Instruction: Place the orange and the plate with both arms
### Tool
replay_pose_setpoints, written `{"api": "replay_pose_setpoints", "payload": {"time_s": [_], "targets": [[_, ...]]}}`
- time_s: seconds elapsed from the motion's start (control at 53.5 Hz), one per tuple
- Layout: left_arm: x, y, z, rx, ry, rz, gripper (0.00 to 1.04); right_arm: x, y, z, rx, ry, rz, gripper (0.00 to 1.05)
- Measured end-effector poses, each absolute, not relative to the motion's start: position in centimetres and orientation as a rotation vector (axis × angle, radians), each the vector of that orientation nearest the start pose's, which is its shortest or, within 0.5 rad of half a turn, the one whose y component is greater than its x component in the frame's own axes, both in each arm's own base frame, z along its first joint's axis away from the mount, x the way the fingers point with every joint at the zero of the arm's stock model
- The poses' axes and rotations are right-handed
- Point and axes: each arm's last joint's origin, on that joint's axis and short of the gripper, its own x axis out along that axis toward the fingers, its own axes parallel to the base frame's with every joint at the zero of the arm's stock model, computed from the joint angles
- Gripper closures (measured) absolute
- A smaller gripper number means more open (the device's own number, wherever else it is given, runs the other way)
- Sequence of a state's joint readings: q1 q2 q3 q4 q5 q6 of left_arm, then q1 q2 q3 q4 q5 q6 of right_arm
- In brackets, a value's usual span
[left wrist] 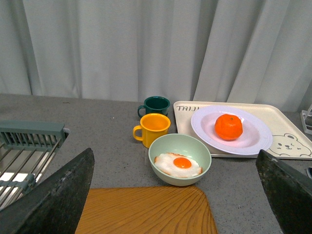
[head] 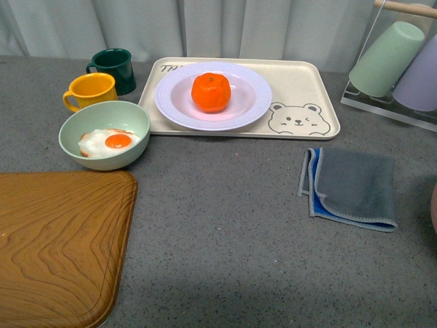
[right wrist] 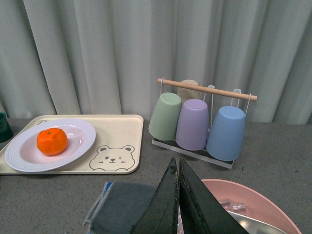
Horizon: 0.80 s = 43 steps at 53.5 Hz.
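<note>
One orange sits in the well of one white plate, and the plate rests on the left part of a single cream bear tray. From the middle of the counter, that tray lies toward twelve o'clock. Two mugs stand just beside the tray's left edge: a dark green mug behind and a yellow mug in front of it. One pale green bowl holding one fried egg sits at about ten o'clock, just in front of the yellow mug. One wooden board fills the seven o'clock corner. One folded grey-and-blue cloth lies at about three o'clock. At two o'clock a cup rack holds four upturned cups: green, lilac, blue and a cream one behind.

Neither arm shows in the front view. The left gripper has its fingers spread wide with nothing between them; the orange and plate lie well ahead of it, beyond the bowl and off to the right. The right gripper has its fingers pressed together, holding nothing, above the cloth and the rim of a pink basin; the orange and plate sit well ahead and to its left.
</note>
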State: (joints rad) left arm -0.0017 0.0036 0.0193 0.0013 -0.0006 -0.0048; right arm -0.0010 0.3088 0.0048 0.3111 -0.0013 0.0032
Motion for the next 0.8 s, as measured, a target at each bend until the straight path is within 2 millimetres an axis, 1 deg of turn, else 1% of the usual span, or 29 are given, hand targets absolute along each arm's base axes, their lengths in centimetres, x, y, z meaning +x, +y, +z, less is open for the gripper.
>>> {"api": "replay_pose_setpoints", "payload": {"time_s": [0.524,0.617,0.673,0.711,0.729,0.804], "targets": [[9.7,0.0,17.0,-0.005,-0.017,-0.002,0.07,10.8,0.0,16.8,0.003,-0.008,0.000,1.04],[9.7,0.0,17.0,-0.005,-0.017,-0.002,0.07,10.2,0.0,16.4,0.003,0.025,0.001,1.04],[9.7,0.0,17.0,-0.005,-0.017,-0.001,0.07,9.8,0.0,16.5,0.003,0.004,0.001,1.04],[9.7,0.0,17.0,-0.005,-0.017,-0.001,0.07,9.8,0.0,16.6,0.002,-0.007,0.001,0.99],[9.7,0.0,17.0,-0.004,-0.017,-0.001,0.07,9.8,0.0,16.5,0.002,-0.004,0.000,0.94],[9.7,0.0,17.0,-0.005,-0.017,-0.001,0.07,9.8,0.0,16.5,0.002,-0.002,0.001,0.82]]}}
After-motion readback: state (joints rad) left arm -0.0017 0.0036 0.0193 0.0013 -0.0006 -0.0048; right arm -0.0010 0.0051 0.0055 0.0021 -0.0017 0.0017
